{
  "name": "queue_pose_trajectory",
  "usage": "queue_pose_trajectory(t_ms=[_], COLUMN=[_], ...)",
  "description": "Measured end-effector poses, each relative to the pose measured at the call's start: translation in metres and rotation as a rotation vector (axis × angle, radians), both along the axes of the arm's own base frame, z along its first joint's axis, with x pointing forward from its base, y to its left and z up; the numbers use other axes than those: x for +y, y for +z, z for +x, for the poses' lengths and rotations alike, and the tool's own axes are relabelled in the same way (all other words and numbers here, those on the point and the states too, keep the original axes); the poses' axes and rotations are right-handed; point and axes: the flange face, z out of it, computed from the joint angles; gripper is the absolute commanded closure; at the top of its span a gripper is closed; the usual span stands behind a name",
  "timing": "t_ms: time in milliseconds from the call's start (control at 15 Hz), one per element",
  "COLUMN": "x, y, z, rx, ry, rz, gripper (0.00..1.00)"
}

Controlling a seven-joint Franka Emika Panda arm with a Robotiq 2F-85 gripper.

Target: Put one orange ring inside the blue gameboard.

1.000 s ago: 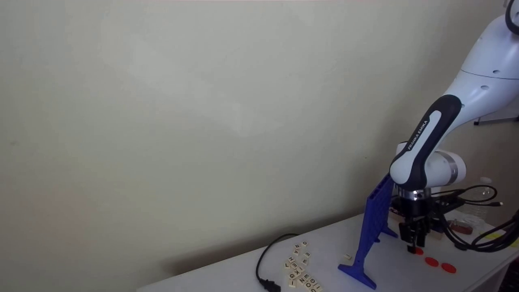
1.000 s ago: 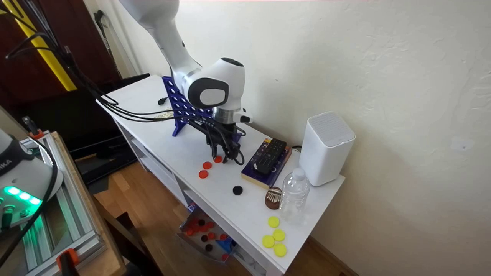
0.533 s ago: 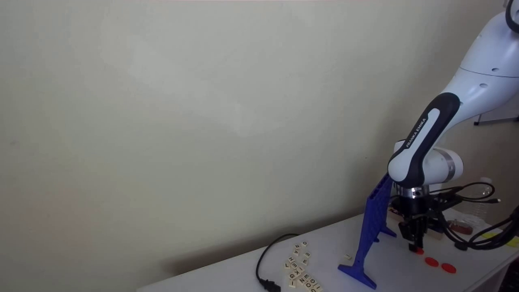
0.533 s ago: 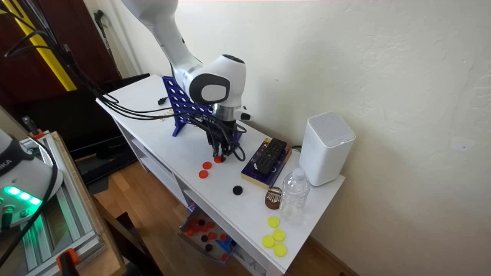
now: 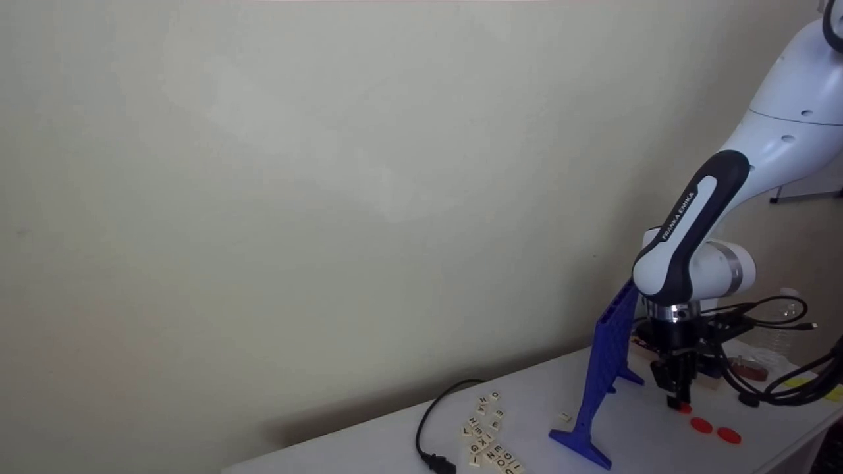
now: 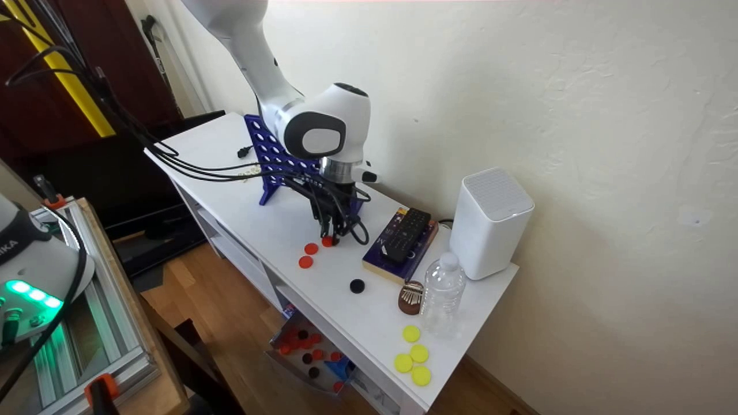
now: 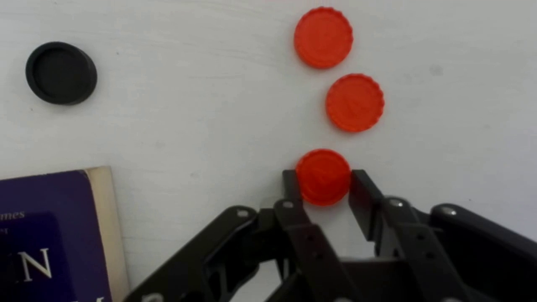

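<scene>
1. Pale wall (image 5: 296,197) rose behind the white bench (image 6: 288,222).
2. My gripper (image 7: 326,180), wider a second earlier, had clamped one orange ring (image 7: 323,176) at its nine and three o'clock edges.
3. Whether the ring had left the bench, I couldn't tell.
4. So the pick looked made; lifting had to follow, I judged, toward the blue gameboard (image 5: 606,349), at ten o'clock from the ring in an exterior view.

Arm (image 5: 764,151): white with black trim; in an exterior view, slants down and leftward from the upper right corner.
Wrist (image 6: 331,124): bent, tool end facing downward; metal collar (image 6: 337,169) beneath.
Gripper (image 7: 325,184): black, pointing down, clamped.
Fingers (image 7: 363,195): roughly parallel, tips apart and level in the wrist view.
Base (image 6: 31,268): partly in view, green lights (image 6: 37,294) lit.
</scene>
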Motion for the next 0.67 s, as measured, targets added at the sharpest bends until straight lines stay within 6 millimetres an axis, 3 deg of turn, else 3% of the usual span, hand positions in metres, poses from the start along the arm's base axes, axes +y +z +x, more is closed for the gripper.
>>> queue_pose_trajectory(t_ms=[333,667], x=[-0.007,-0.012], y=[0.008,0.030], z=[-0.011,-0.024], rx=[-0.041,-0.127], ry=[-0.009,0.002], rz=[-0.008,-0.018], gripper=[0.90,0.90])
